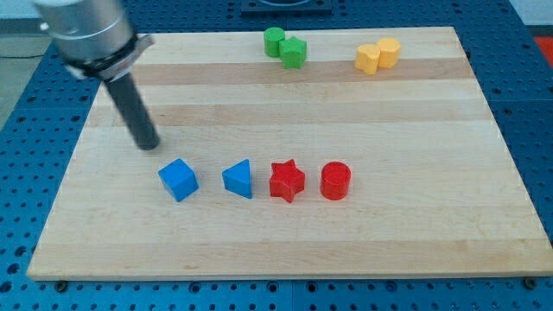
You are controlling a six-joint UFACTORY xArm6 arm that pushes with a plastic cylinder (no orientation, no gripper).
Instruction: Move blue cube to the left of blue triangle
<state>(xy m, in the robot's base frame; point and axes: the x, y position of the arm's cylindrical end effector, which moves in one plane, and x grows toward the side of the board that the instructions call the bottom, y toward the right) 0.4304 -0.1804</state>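
The blue cube (178, 180) lies on the wooden board at the lower left of centre. The blue triangle (238, 179) lies just to its right, with a small gap between them. My tip (149, 143) is on the board above and to the left of the blue cube, apart from it. The dark rod slants up to the arm's grey end at the view's top left.
A red star (286, 181) and a red cylinder (335, 181) continue the row to the right of the triangle. Two green blocks (285, 47) and two yellow blocks (378, 55) sit near the board's top edge. Blue perforated table surrounds the board (415, 130).
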